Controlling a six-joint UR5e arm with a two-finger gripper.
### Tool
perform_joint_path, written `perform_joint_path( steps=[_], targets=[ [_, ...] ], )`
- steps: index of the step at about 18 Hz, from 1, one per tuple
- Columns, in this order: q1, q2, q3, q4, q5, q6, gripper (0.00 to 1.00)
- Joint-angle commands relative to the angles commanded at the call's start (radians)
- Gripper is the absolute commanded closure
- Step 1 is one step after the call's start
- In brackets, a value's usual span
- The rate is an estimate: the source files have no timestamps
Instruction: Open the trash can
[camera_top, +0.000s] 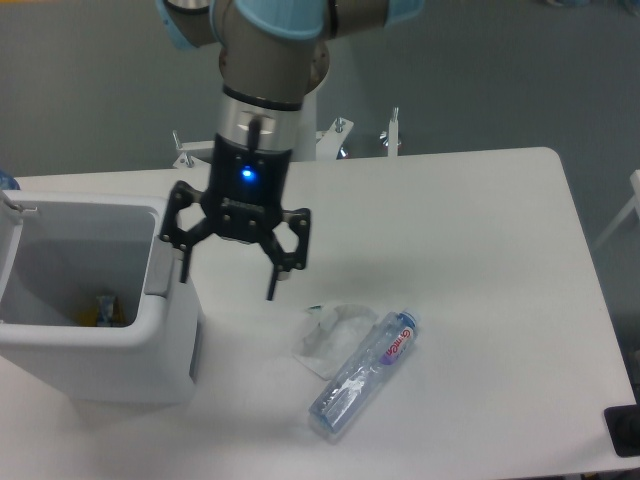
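White table (470, 250) fills your view against a grey floor. At its left edge sits the trash can (100, 350), boxy smooth white plastic, lid already up, something yellow inside. Your hand (228, 288) hangs just right of the can's grey push strip (158, 270), fingers spread wide, holding nothing. Farther right of the can lie crumpled clear plastic (335, 330) and a clear bottle (362, 375).

trash can (150, 350) stood on table (480, 260) at left edge | gripper (228, 290) hung over its right rim (one finger over the rim) | crumpled wrapper (330, 335) to its right | bottle (365, 375) beside wrapper, touching it
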Motion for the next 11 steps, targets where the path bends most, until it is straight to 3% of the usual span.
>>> perform_joint_path(
  steps=[3, 7, 11],
  targets=[
    [0.057, -0.057, 0.005, 0.002, 0.094, 0.115, 0.0],
    [0.159, -0.132, -0.003, 0.006, 0.137, 0.203, 0.0],
    [0.218, -0.202, -0.003, 0.0, 0.216, 0.463, 0.0]
  ],
)
